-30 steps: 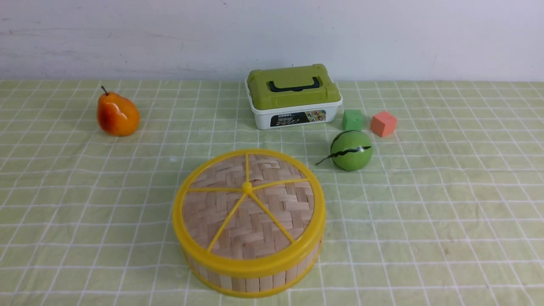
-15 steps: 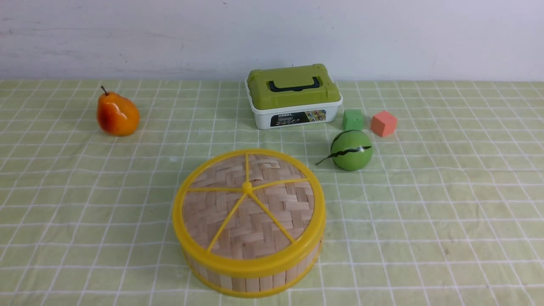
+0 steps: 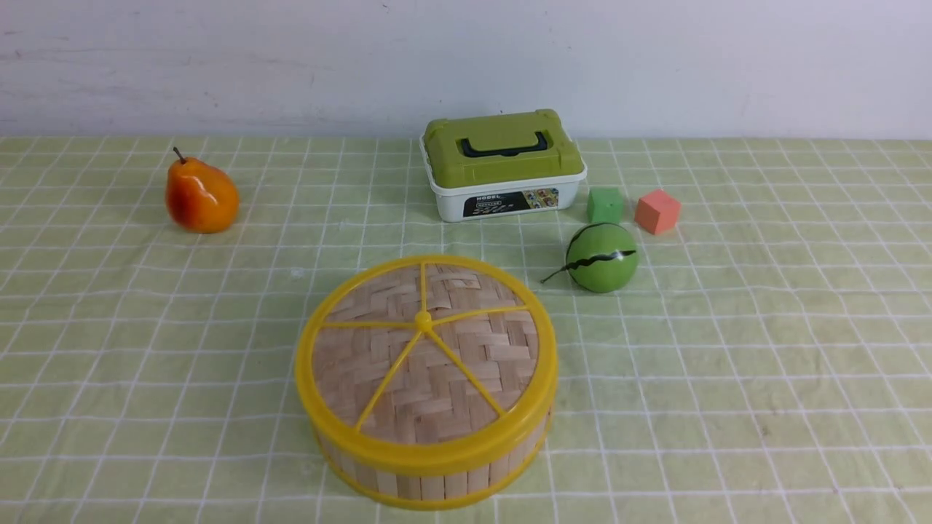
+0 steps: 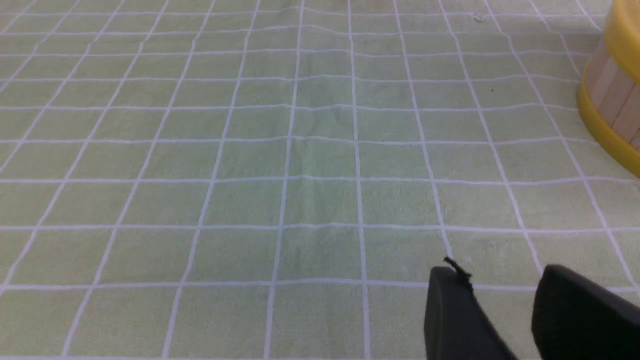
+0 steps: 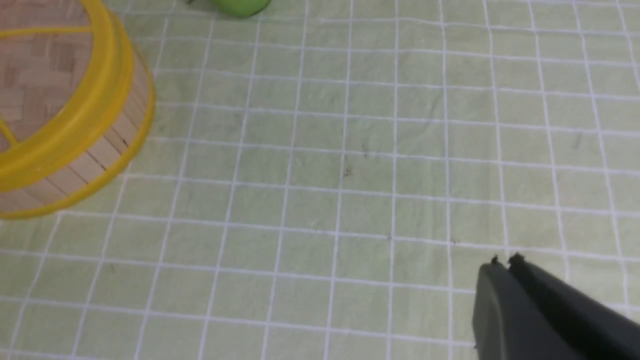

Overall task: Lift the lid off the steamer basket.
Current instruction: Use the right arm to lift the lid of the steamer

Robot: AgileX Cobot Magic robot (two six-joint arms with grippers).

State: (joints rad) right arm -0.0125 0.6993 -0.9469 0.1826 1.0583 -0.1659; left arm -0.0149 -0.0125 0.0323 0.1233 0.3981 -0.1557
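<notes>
The lid (image 3: 426, 356), a woven tan bamboo disc with a yellow rim and yellow spokes, sits flat on the steamer basket (image 3: 437, 484) in the middle front of the table. Neither gripper shows in the front view. In the left wrist view my left gripper (image 4: 500, 275) is open and empty over bare cloth, with the basket's wall (image 4: 610, 95) off to one side. In the right wrist view my right gripper (image 5: 505, 262) is shut and empty over bare cloth, well apart from the lid (image 5: 35, 75) and the basket's wall (image 5: 95, 160).
A white box with an olive-green lid (image 3: 502, 164) stands at the back. A green cube (image 3: 605, 205), an orange cube (image 3: 657, 212) and a green ball (image 3: 602, 257) lie to its right. An orange pear (image 3: 201, 196) stands at the back left.
</notes>
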